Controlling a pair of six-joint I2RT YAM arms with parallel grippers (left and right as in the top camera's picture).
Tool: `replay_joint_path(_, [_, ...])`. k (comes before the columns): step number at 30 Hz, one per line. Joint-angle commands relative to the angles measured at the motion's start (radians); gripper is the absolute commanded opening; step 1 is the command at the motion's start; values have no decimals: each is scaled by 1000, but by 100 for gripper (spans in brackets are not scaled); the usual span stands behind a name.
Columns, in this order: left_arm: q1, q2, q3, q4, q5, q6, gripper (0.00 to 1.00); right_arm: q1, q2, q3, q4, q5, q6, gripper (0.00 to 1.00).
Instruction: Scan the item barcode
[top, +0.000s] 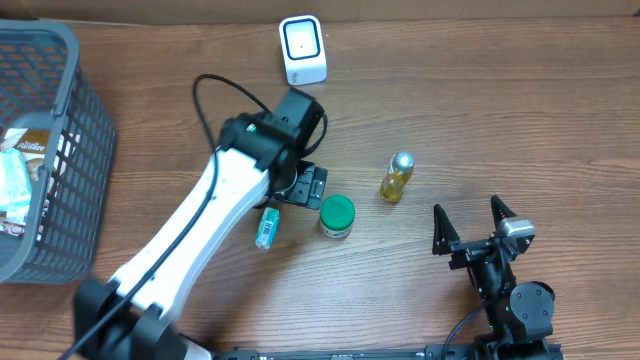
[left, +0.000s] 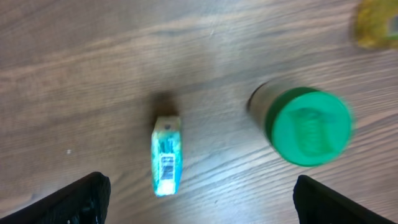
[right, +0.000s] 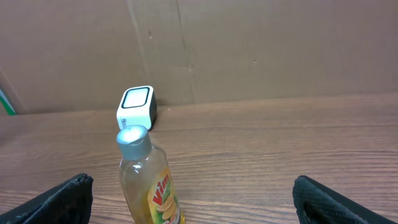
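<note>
1. Below the wide-open left pincer (left: 202, 202), whose fingertips are cut off by the frame, the teal barcoded packet (left: 166, 155) lies flat on the surface (left: 93, 74) beside a blurred green-lidded jar (left: 308, 127).
2. Right pincer (top: 468, 215) spread, holding nothing; the yellow bottle (right: 149, 186) before it is cropped at its base.
3. Scanner (top: 302, 48) stands well apart.

Mock shop checkout, grey shopping basket (top: 88, 150), white barcode scanner (top: 302, 50), wooden table (top: 520, 120), cardboard backdrop (right: 261, 50)
</note>
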Motion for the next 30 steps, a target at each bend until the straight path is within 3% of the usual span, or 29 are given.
replay_joint_path(1, [1, -111, -105, 47, 12, 4, 96, 2, -10, -10, 2, -5, 1, 100])
replay_joint_path(9, [70, -244, -344, 170, -5, -16, 100, 2, -10, -10, 2, -5, 1, 100])
replay_joint_path(15, [91, -203, -422, 236, 2, -16, 100, 2, -10, -10, 2, -5, 1, 100])
replay_joint_path(21, [90, -135, -471, 351, 44, -19, 91, 2, -10, -10, 2, -5, 1, 100])
replay_joint_path(30, [82, 50, -477, 386, 51, -19, 90, 2, -10, -10, 2, -5, 1, 100])
